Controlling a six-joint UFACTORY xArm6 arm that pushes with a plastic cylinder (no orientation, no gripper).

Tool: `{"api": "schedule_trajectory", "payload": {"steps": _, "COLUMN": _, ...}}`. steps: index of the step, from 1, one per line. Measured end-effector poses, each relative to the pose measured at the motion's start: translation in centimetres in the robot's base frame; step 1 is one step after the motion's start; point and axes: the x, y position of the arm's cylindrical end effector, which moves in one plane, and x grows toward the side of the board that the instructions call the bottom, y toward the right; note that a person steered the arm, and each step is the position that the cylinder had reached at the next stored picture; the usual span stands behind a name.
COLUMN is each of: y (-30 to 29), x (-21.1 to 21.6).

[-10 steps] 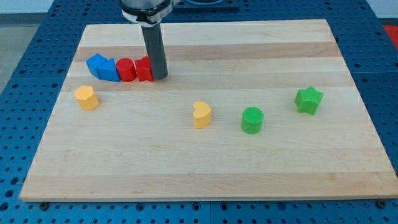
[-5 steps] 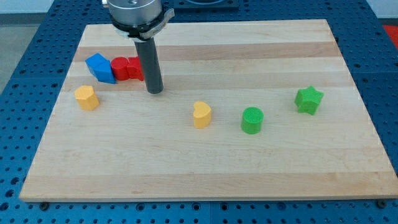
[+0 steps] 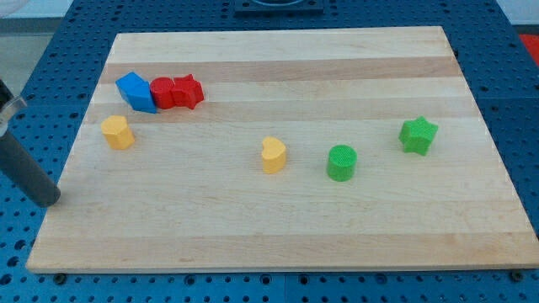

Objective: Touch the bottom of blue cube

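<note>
The blue cube (image 3: 136, 91) sits at the board's upper left, with what looks like a second blue block against its right side. A red cylinder (image 3: 163, 93) and a red star-like block (image 3: 189, 91) stand in a row to its right. My tip (image 3: 46, 200) is at the board's left edge, well below and to the left of the blue cube. It touches no block.
A yellow block (image 3: 118, 132) lies below the blue cube, between it and my tip. A yellow heart (image 3: 273, 156), a green cylinder (image 3: 342, 162) and a green star (image 3: 418, 135) lie across the middle and right. The wooden board (image 3: 286, 236) rests on a blue perforated table.
My tip has moved from beside the red blocks down and far to the left, to the board's left edge. The blue and red blocks have stayed put over the last half second.
</note>
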Motion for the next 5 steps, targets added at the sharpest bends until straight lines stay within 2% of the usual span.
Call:
{"api": "schedule_trajectory", "payload": {"steps": 1, "y": 0.0, "x": -0.2}}
{"api": "schedule_trajectory", "payload": {"steps": 2, "y": 0.1, "x": -2.2}}
{"api": "schedule_trajectory", "payload": {"steps": 4, "y": 0.1, "x": -11.9}}
{"api": "schedule_trajectory", "payload": {"steps": 5, "y": 3.1, "x": -15.5}}
